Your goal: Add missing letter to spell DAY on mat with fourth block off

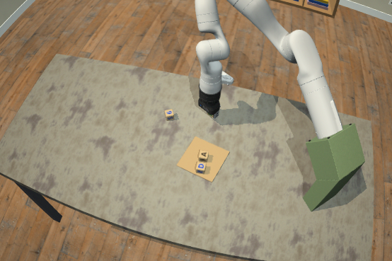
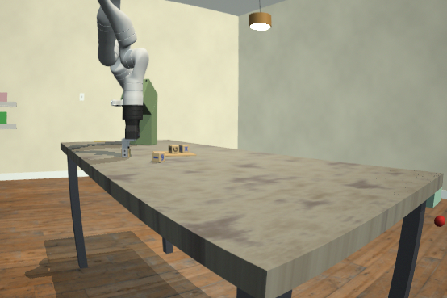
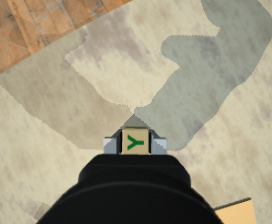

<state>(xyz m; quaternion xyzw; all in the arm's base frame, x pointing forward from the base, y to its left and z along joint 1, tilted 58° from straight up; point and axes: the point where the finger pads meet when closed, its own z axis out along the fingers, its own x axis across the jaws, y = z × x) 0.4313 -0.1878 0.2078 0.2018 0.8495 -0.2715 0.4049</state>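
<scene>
Grasp step: tool (image 3: 137,146) pinching Y block (image 3: 135,142) at frame center on desk (image 1: 88,143); next, lift toward mat (image 1: 189,159) beside A (image 1: 203,155).

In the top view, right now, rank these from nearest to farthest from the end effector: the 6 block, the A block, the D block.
1. 6 block: off the mat, image-left of the end effector.
2. A block: on the mat, image-below the end effector.
3. D block: on the mat, just beyond the A block.

End effector (image 3: 135,145) points straight down, fingers gripping.
</scene>
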